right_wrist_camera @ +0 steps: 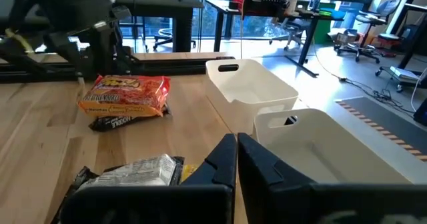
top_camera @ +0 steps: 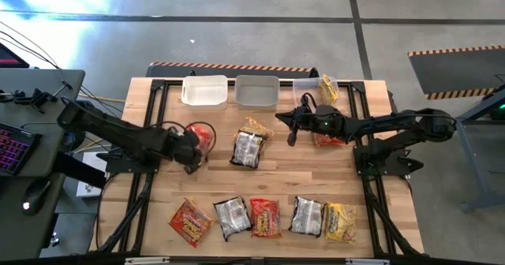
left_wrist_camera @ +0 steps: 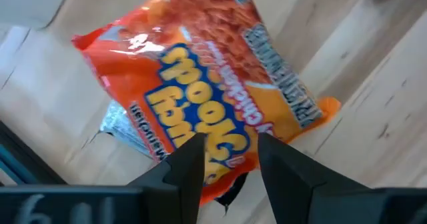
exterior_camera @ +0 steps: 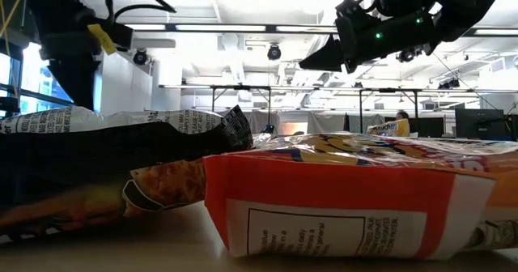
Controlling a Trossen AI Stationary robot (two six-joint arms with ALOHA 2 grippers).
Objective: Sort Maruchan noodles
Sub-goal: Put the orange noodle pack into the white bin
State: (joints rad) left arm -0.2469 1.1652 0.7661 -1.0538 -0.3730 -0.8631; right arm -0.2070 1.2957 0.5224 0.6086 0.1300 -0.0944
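Observation:
A red-orange noodle packet (left_wrist_camera: pixel 200 84) lies flat on top of a silver-and-dark packet (left_wrist_camera: pixel 123 129), left of the table's middle (top_camera: pixel 202 134). My left gripper (left_wrist_camera: pixel 230 144) hovers just above its near end, open and pointing steeply down, holding nothing. My right gripper (top_camera: pixel 290 129) is shut and empty. It is held level above the table right of the middle, pointing at the left side. A silver-and-dark packet (top_camera: pixel 248 148) overlaps a yellow one (top_camera: pixel 257 126) at mid-table. A red packet (top_camera: pixel 327 139) lies beneath the right arm.
Three pale bins stand along the far edge (top_camera: pixel 205 90) (top_camera: pixel 257 91) (top_camera: pixel 312 86), and the rightmost holds a yellow packet (top_camera: pixel 328 87). Several packets lie in a row along the near edge, from a red one (top_camera: pixel 191 222) to a yellow one (top_camera: pixel 341 222).

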